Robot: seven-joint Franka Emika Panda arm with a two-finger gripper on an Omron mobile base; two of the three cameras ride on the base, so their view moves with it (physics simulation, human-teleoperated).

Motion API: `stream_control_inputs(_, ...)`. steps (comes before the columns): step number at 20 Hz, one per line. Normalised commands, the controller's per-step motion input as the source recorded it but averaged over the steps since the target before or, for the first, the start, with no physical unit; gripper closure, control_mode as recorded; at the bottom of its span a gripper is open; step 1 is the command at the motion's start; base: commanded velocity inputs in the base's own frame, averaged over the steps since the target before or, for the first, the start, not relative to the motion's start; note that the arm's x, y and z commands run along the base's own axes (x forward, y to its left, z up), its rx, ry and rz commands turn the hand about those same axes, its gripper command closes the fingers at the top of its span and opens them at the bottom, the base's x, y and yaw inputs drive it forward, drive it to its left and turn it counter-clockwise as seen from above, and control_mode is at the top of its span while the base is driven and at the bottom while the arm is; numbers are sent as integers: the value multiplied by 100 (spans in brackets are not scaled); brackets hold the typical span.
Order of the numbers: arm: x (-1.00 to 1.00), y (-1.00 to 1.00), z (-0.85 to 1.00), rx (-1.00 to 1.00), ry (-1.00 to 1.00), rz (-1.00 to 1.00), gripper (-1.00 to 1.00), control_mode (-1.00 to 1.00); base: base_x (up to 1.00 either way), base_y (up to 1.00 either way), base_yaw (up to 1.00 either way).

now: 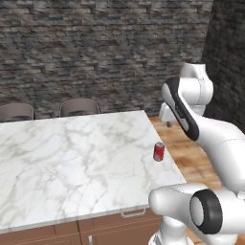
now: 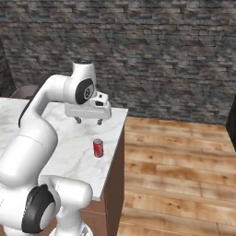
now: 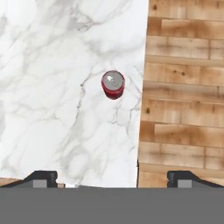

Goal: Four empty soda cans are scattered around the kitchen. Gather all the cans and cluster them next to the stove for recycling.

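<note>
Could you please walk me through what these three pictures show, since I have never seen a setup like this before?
It is a simulated kitchen with a white robot arm on a driving base. Two pictures come from cameras on the base, behind the arm to its left and right; the third looks down from the hand itself. The gripper hangs open above a marble counter and holds nothing. One red soda can with a silver top stands upright near the counter's edge, beside a wooden floor. In the hand view the can lies ahead of the two dark fingertips. Two chairs stand behind the counter.
</note>
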Motion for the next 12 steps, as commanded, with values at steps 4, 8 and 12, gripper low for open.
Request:
stream_control_inputs(4,65,18,-22,0,6,0,-100,-100,0,0,0)
stream_control_inputs(8,52,6,-24,0,8,0,-100,-100,0,0,0)
stream_control_inputs(12,46,7,-32,0,4,2,-100,-100,0,0,0)
